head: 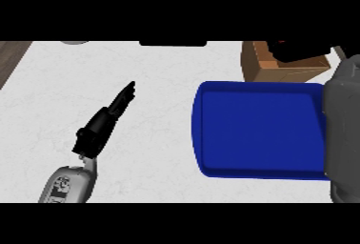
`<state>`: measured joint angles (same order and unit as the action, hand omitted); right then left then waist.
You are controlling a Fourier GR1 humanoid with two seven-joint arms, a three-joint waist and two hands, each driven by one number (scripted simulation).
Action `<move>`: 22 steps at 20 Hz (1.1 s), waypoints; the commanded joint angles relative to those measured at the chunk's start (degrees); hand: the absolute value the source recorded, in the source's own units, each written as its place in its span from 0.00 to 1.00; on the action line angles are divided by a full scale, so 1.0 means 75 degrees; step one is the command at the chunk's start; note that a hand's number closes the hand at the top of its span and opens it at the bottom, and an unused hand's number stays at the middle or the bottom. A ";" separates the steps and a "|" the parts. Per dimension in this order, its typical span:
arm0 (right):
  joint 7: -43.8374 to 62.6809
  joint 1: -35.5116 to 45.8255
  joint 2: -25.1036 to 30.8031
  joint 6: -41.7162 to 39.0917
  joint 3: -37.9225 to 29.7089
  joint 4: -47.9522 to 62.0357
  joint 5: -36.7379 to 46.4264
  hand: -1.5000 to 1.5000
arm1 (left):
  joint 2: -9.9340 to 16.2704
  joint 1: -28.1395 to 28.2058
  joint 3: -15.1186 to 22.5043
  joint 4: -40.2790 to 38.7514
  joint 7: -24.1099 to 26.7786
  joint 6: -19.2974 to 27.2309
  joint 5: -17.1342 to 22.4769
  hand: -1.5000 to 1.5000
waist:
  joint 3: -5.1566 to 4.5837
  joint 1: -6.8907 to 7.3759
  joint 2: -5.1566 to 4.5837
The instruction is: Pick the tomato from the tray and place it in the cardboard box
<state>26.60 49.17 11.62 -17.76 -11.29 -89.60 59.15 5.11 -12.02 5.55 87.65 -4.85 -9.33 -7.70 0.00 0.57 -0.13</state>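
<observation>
**Straight fingers on the left, right hand over the box**

Fingers (124, 97) of the left hand (105, 121) lie straight and close together, pointing up and to the right over the white counter (147, 157); they hold nothing. One grey left forearm (69, 185) enters from the lower edge.

One blue tray (256, 128) sits at the right of the counter, its floor bare where it shows. One brown cardboard box (281, 69) stands just beyond the tray's far right corner, cut off by the upper edge of the view.

One grey right forearm (343, 128) runs up the right edge, covering the tray's right side. The right hand (302, 50) shows only as a dark shape over the box opening; whether it is curled or open cannot be told. A small reddish speck beside that shape may be the tomato, but no tomato can be made out with certainty.

Two dim objects, one grey (74, 42) and one black (172, 43), are clipped at the counter's far edge.
</observation>
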 commanded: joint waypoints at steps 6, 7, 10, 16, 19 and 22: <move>-0.0965 0.0668 0.0539 0.1529 0.0062 0.3034 0.0565 1.00 | 0.0241 0.0012 -0.0334 -0.0312 0.0355 -0.0271 0.0129 0.50 | -0.0004 0.0055 -0.0038; -0.1213 0.0607 0.0526 0.1916 0.0059 0.3515 0.0628 1.00 | -0.0023 0.0424 0.0089 0.0406 -0.0042 -0.0167 0.0029 0.50 | 0.0000 0.0112 -0.0029; -0.1444 0.0473 0.0606 0.2283 0.0075 0.4229 0.0757 1.00 | -0.0031 0.0263 0.0012 0.0479 -0.0112 -0.0172 0.0064 0.50 | 0.0000 0.0076 -0.0023; -0.1293 0.0765 0.0115 0.2986 -0.0835 0.5778 -0.0031 0.00 | 0.0060 -0.0145 -0.0127 0.0035 0.0097 -0.0255 0.0017 0.50 | 0.0004 0.0109 -0.0075; -0.1804 0.0995 0.0333 0.3025 -0.1185 0.6652 -0.0432 0.00 | -0.0189 -0.0069 0.0050 -0.0181 0.0177 -0.0106 -0.0122 0.50 | 0.0004 0.0101 -0.0077; -0.2501 0.0903 0.0254 0.3605 -0.1211 0.7325 -0.0554 0.00 | 0.0008 0.0032 -0.0081 -0.0118 -0.0002 -0.0293 -0.0027 0.50 | 0.0004 0.0105 -0.0055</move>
<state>12.16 56.51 14.16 5.67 -18.95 -40.85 56.87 5.06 -11.86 5.06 88.06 -4.63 -11.15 -7.73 -0.02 1.48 -0.45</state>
